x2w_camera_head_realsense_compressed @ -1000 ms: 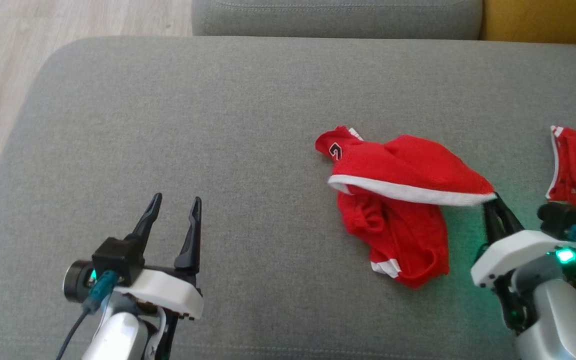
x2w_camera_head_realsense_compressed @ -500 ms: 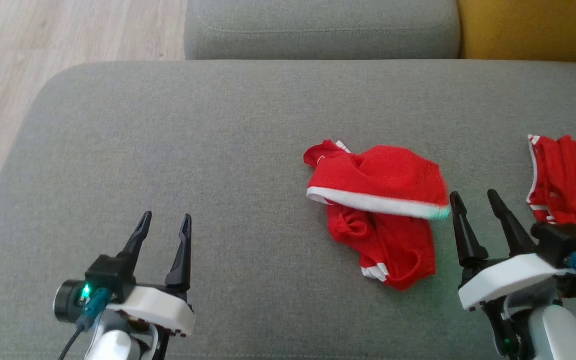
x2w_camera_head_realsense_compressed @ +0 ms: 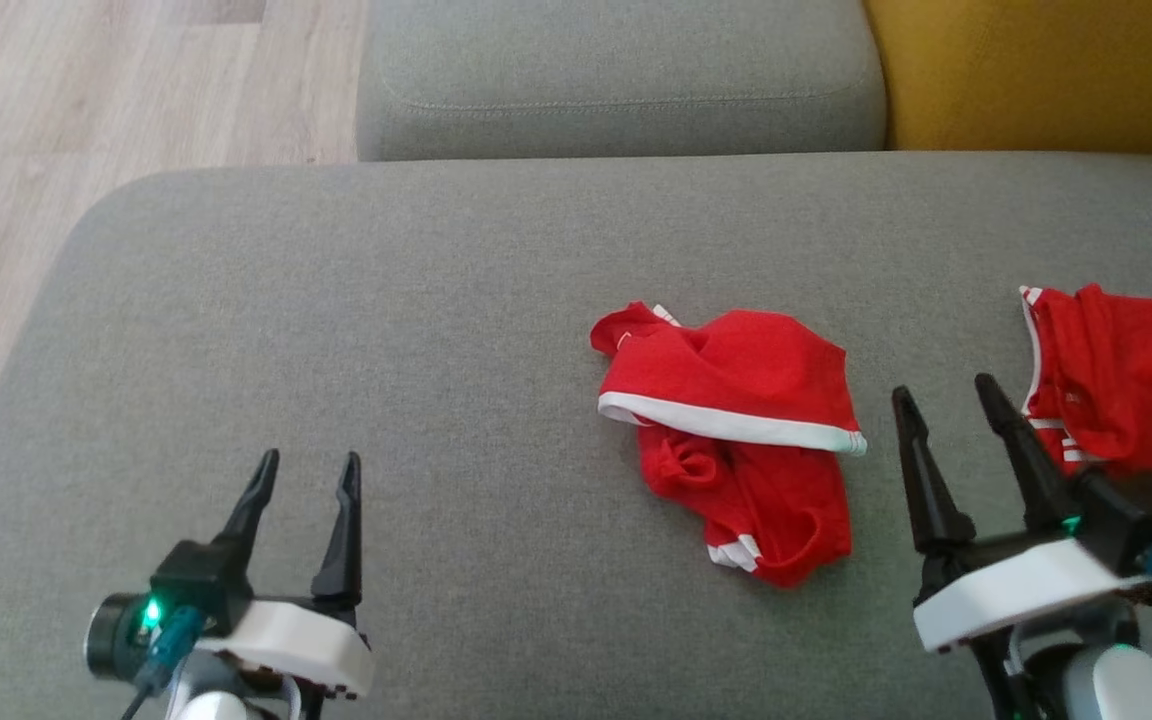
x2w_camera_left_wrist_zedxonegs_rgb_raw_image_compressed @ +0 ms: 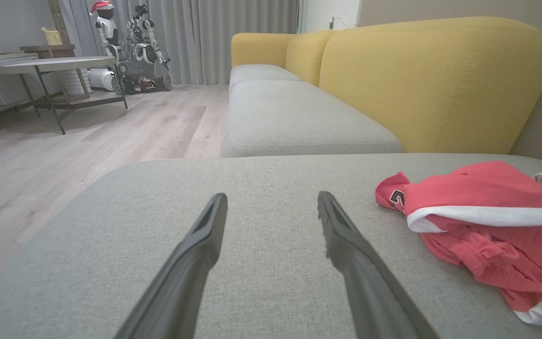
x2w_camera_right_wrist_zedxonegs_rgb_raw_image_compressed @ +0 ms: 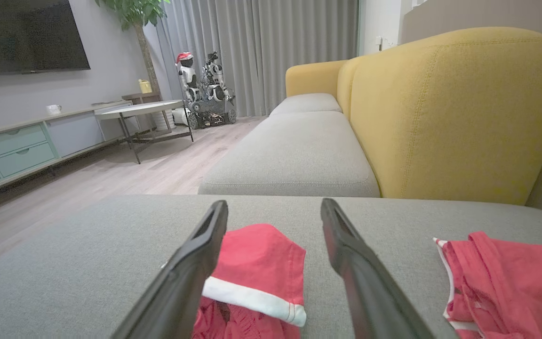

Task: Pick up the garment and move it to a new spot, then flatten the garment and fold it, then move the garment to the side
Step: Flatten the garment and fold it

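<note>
1. Left gripper (x2w_camera_head_realsense_compressed: 309,457): jaws spread wide and empty, over the bare grey seat cushion (x2w_camera_head_realsense_compressed: 386,330) at 7 o'clock in the head view.
2. Red garment (x2w_camera_head_realsense_compressed: 726,390): loose on the cushion at 2 o'clock from the left gripper. It's crumpled and doubled over, with the white hem band (x2w_camera_head_realsense_compressed: 726,428) across the top layer.
3. Right gripper (x2w_camera_head_realsense_compressed: 941,387): jaws spread wide and empty, just beside the garment at its 3 o'clock, not touching.
4. My read: relocation looks done, flattening is next. Pinch one hem end per gripper, single layer only. Pull towards 9 and 3 o'clock, staying low over the cushion.
5. Second red garment (x2w_camera_head_realsense_compressed: 1126,390): near the right gripper at its 2 o'clock. Snag risk, so steer clear.
</note>
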Robot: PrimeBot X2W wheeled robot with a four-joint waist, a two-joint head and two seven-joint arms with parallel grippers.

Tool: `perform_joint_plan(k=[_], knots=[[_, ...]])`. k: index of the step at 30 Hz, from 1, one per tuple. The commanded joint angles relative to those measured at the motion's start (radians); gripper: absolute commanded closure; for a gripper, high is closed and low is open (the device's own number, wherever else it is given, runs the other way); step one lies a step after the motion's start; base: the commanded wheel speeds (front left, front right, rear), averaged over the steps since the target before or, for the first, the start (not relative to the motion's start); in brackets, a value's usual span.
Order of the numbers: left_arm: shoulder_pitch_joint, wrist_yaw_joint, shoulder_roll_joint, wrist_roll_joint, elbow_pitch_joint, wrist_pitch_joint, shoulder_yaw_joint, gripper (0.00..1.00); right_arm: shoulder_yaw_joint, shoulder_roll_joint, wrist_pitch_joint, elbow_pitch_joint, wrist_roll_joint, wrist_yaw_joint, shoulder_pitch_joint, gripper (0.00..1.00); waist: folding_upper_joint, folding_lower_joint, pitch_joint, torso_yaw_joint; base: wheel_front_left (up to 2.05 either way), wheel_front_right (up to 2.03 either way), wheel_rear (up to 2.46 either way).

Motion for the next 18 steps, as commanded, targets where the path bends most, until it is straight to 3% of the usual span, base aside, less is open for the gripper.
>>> perform_joint_plan(k=[1,18], knots=[[-0.035,0.01,0.023,-0.01,-0.042,0.002,0.038,0.0,0.029,0.002,0.002,-0.043,-0.006,-0.001,-0.02,0.0,-0.0001,0.0,-0.003,-0.002,0.0,0.0,0.0],[-0.031,0.022,0.033,-0.013,-0.063,0.02,0.024,0.0,0.034,0.011,0.009,-0.048,-0.005,-0.001,-0.005,0.0,-0.0001,0.0,-0.004,0.0,0.0,0.0,0.0]])
